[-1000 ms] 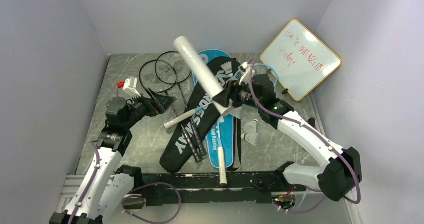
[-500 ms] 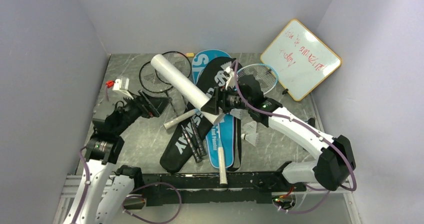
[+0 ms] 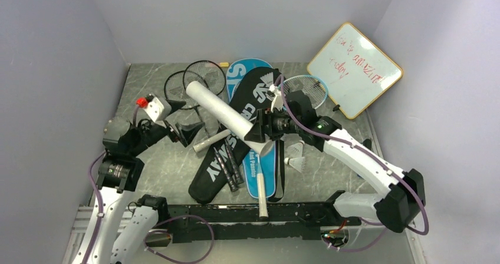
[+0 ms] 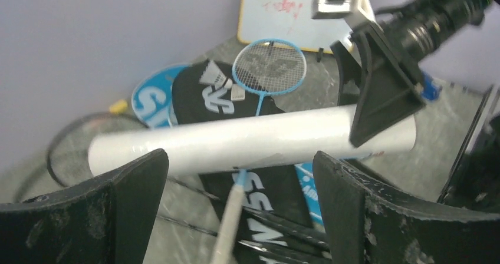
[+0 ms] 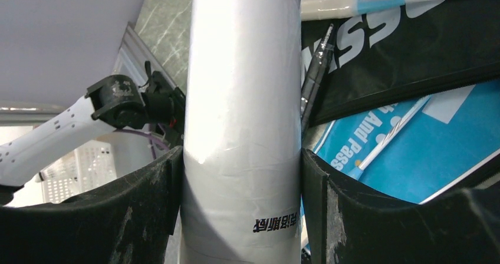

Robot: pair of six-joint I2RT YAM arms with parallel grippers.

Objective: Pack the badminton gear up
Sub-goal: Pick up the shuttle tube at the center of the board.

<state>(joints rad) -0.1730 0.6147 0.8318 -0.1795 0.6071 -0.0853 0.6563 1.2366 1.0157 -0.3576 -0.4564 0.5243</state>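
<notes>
My right gripper (image 3: pixel 260 138) is shut on the lower end of the white cardboard tube (image 3: pixel 221 112), which slants up to the left above the covers; the right wrist view shows the tube (image 5: pixel 242 99) clamped between both fingers. My left gripper (image 3: pixel 181 120) is open and empty, its fingers facing the tube (image 4: pixel 236 141) from the left. The black "CROSSWAY" cover (image 3: pixel 219 161) lies on the blue "SPORT" cover (image 3: pixel 263 168). Two black rackets (image 3: pixel 187 82) lie at the back left. The light-blue racket (image 3: pixel 305 89) lies across the covers. White shuttlecocks (image 3: pixel 295 157) lie under my right arm.
The wood-framed whiteboard (image 3: pixel 354 69) leans against the back right wall. A small marker (image 3: pixel 224 64) lies at the back wall. Grey walls close in left, back and right. A black rail (image 3: pixel 236 215) runs along the near edge.
My right gripper has swung the tube's far end down and to the left. My left arm has risen, its gripper now open toward the tube.
</notes>
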